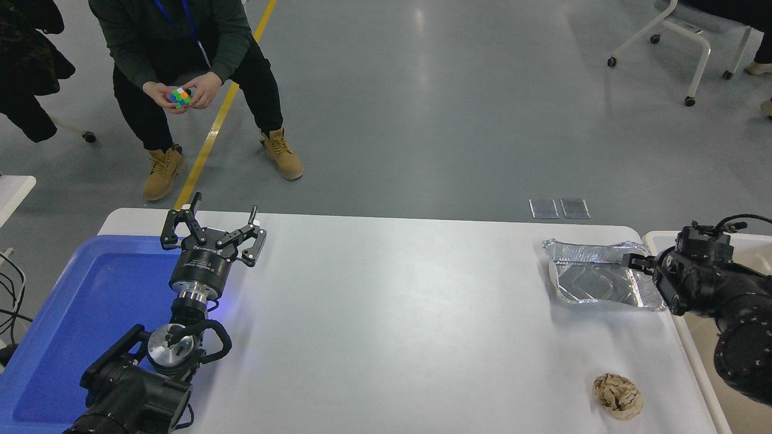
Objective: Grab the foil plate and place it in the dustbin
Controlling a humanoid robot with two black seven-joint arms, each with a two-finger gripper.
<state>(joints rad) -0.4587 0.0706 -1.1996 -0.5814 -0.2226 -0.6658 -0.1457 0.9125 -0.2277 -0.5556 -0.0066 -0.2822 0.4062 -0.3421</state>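
My right gripper [633,261] comes in from the right edge with its tip over the right rim of the foil plate [597,276]. From this angle I cannot tell how far its fingers are parted, or whether they have hold of the rim. The black arm behind it crosses above the dustbin [702,355], whose pale rim and tan inside show just beside the table's right edge.

The table [422,325] is white and matte with rounded corners. Beyond it lies a grey, glossy floor with a yellow line running across it at upper left and two small metal plates set in it just past the table's far edge. Wheeled chair legs show at top right.

The foil plate sits flat near the table's far right corner, shiny silver, rectangular with rounded corners, its rim crinkled and its base reflecting light.

A crumpled brown paper ball [617,396] lies on the table nearer to me, apart from the plate. My left gripper [214,232] is parked at lower left with its fingers spread wide and nothing in them, beside a blue tray [72,337]. At the far side a person crouches, holding a coloured puzzle cube [180,97] in both hands.
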